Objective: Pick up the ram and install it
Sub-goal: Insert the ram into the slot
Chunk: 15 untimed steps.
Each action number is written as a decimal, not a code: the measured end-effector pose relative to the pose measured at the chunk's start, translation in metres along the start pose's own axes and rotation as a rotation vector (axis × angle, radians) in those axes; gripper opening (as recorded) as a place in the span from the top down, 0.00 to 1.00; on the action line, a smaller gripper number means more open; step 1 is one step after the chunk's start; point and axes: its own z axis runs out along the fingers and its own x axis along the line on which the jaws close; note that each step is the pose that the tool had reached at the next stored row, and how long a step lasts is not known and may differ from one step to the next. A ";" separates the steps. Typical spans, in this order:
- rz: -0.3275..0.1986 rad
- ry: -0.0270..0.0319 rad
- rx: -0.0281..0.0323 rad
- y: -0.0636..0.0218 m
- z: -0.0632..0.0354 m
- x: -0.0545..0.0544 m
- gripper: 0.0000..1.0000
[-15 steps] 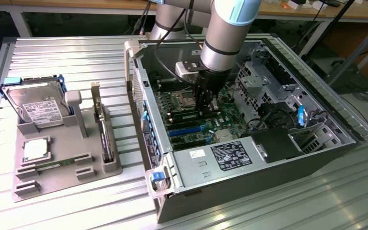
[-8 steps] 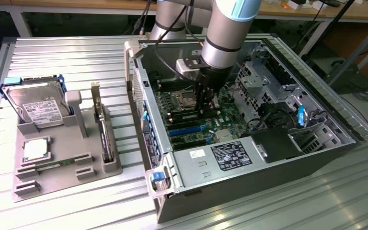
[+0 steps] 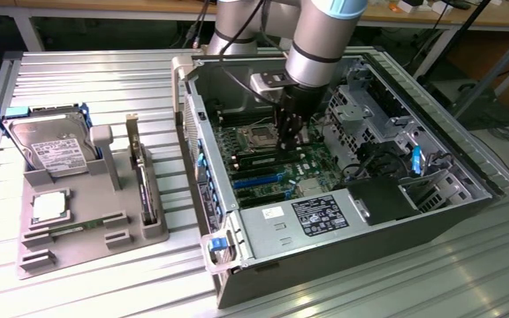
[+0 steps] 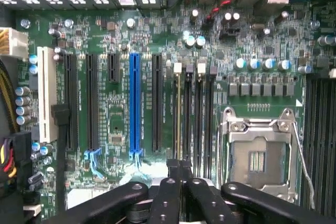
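The ram [image 4: 178, 116] shows edge-on as a thin strip with a yellowish rim, standing in one of the black memory slots [image 4: 197, 119] on the green motherboard [image 4: 115, 103], beside the empty processor socket [image 4: 257, 156]. My gripper [image 4: 179, 167] is shut, its two fingertips pressed together with nothing between them, right over the near end of that strip. Whether they touch it I cannot tell. In the exterior view my gripper [image 3: 288, 136] reaches down into the open computer case [image 3: 343, 218], next to the socket [image 3: 259, 137].
A grey parts tray [image 3: 87, 232] on the exterior view's left holds a hard drive [image 3: 56, 146], a square silver processor chip [image 3: 50, 205] and an upright dark expansion card [image 3: 144, 185]. The case walls, drive cage [image 3: 360, 112] and cables [image 3: 370, 159] crowd the arm.
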 end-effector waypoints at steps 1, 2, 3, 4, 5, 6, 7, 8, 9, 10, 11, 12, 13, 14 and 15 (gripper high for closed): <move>-0.001 -0.0001 0.0000 -0.0087 -0.0001 0.000 0.89; -0.001 -0.0002 0.0001 -0.0169 -0.0002 0.000 0.89; -0.002 -0.0001 0.0001 -0.0254 -0.0003 0.000 0.89; -0.003 0.0000 0.0001 -0.0329 -0.0004 0.000 0.89; -0.003 0.0000 0.0001 -0.0409 -0.0006 0.000 0.89; -0.003 -0.0003 0.0001 -0.0425 -0.0005 0.000 0.89; -0.003 -0.0001 0.0001 -0.0425 -0.0005 0.000 0.89; -0.003 0.0000 0.0001 -0.0425 -0.0005 0.000 0.89; -0.003 0.0002 0.0000 -0.0424 -0.0044 0.000 0.89; -0.003 0.0000 0.0001 -0.0424 -0.0064 0.000 0.89; -0.003 -0.0001 0.0001 -0.0425 -0.0064 0.000 0.89; -0.003 0.0001 0.0001 -0.0425 -0.0066 0.000 0.89; -0.003 0.0000 0.0001 -0.0425 -0.0066 0.000 0.89; -0.003 -0.0001 0.0001 -0.0425 -0.0066 0.000 0.89; -0.003 0.0000 0.0001 -0.0424 -0.0067 0.000 0.89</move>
